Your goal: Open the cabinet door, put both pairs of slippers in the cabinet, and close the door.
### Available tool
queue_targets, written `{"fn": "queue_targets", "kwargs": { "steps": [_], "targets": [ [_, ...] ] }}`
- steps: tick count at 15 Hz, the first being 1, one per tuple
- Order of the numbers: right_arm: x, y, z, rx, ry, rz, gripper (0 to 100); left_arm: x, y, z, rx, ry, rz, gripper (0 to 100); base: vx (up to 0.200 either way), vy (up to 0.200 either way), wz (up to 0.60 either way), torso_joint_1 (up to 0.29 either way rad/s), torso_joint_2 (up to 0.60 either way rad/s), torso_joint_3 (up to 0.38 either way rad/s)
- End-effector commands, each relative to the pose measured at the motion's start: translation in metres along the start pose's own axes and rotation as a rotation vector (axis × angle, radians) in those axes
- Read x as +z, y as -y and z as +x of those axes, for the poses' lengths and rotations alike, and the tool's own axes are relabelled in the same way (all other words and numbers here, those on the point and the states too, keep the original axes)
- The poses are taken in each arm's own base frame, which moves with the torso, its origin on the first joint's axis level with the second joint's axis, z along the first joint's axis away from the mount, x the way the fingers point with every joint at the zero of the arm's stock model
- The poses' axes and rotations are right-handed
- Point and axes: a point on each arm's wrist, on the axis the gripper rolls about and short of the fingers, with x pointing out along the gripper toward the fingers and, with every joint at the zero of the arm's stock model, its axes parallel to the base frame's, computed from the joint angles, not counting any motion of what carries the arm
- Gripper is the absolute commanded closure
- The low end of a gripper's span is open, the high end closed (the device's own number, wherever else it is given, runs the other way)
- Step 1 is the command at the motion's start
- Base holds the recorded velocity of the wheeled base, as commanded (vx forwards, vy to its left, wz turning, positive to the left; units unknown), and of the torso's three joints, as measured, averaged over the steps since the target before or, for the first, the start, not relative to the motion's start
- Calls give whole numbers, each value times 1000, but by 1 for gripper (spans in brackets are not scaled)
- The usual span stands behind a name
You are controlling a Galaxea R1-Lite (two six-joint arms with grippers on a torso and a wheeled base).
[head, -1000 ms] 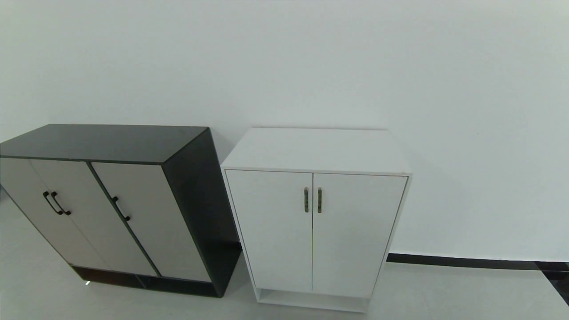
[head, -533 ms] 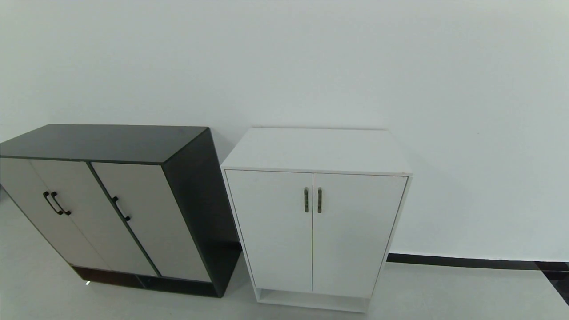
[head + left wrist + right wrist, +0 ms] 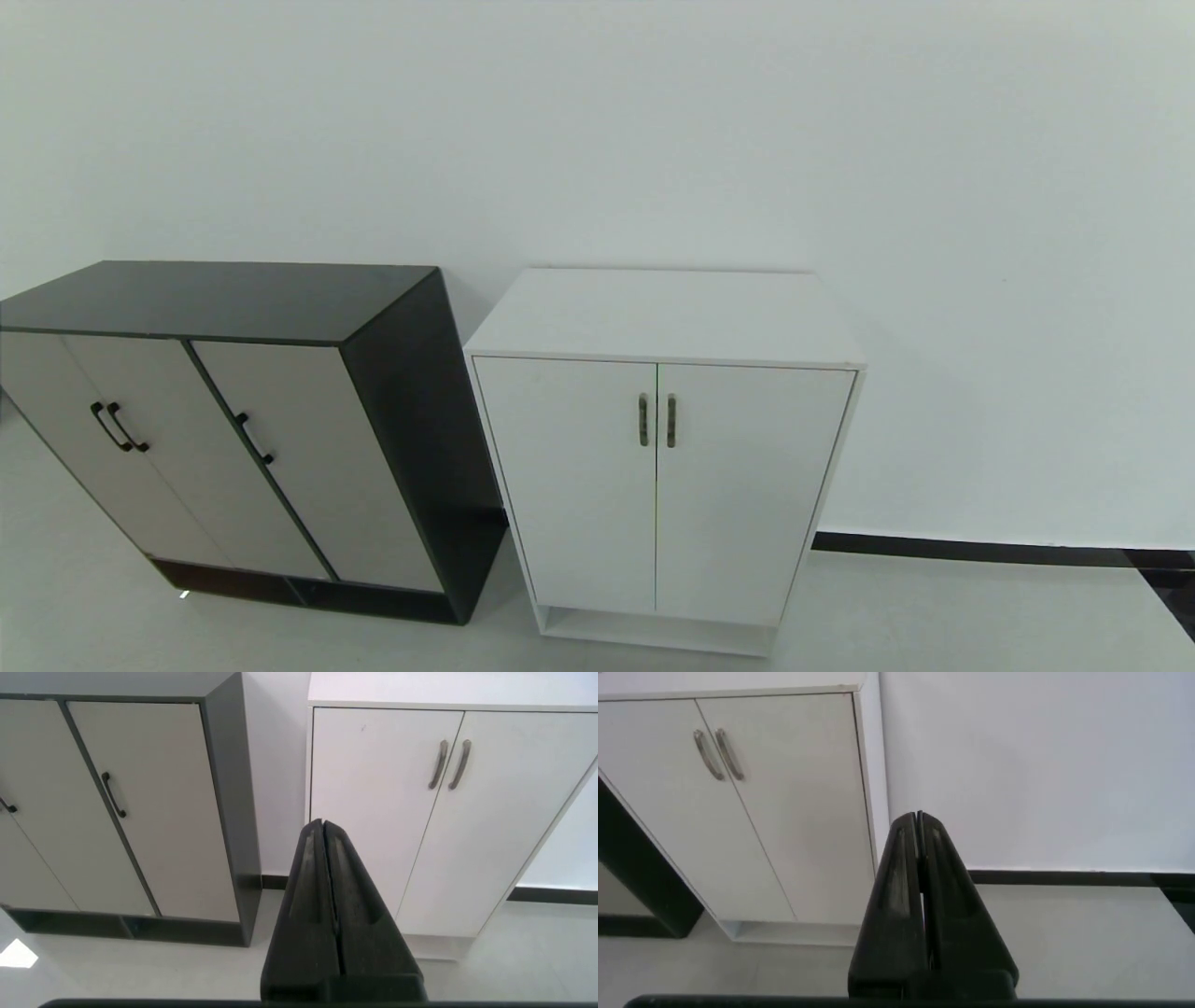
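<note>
A: White cabinet (image 3: 653, 317), where does it stand?
B: On the floor (image 3: 934, 616), back against the wall (image 3: 653, 140). It is just right of a dark cabinet (image 3: 401, 392), with a narrow gap between the two.

A: Doors?
B: Left door (image 3: 569, 485) and right door (image 3: 738, 495) are both shut and meet at the centre seam. Two upright bar handles (image 3: 643, 419) sit side by side at that seam, in the upper part. Under the doors there is an open slot (image 3: 653, 627) at floor level.

A: Left claw?
B: Left claw (image 3: 323, 826) is pressed fully together, tips meeting, nothing held. It is in the air, well apart from both cabinets. In its wrist view the tip lines up near the white cabinet's left edge.

A: Right claw?
B: Right claw (image 3: 919, 819) is likewise fully closed and carries nothing. It is well apart from the white cabinet. Its wrist view has the cabinet's right side, the wall, and a black skirting strip (image 3: 1064, 877) along the floor.

A: Dark cabinet, anything to note?
B: Black top and sides. Its grey doors (image 3: 308, 457) are shut and carry black handles (image 3: 253, 439).
</note>
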Motion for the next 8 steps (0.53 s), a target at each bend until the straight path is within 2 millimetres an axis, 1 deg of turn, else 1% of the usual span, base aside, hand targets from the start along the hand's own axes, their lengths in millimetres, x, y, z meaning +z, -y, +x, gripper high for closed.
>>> {"fn": "queue_targets", "kwargs": {
  "steps": [1, 8],
  "targets": [
    [-1, 0, -1, -3, 11, 9, 100, 0, 0, 0, 0, -1, -1, 100, 0, 0, 0, 0, 0, 0],
    [0, 0, -1, 4, 15, 35, 100, 0, 0, 0, 0, -1, -1, 100, 0, 0, 0, 0, 0, 0]
  ]
}}
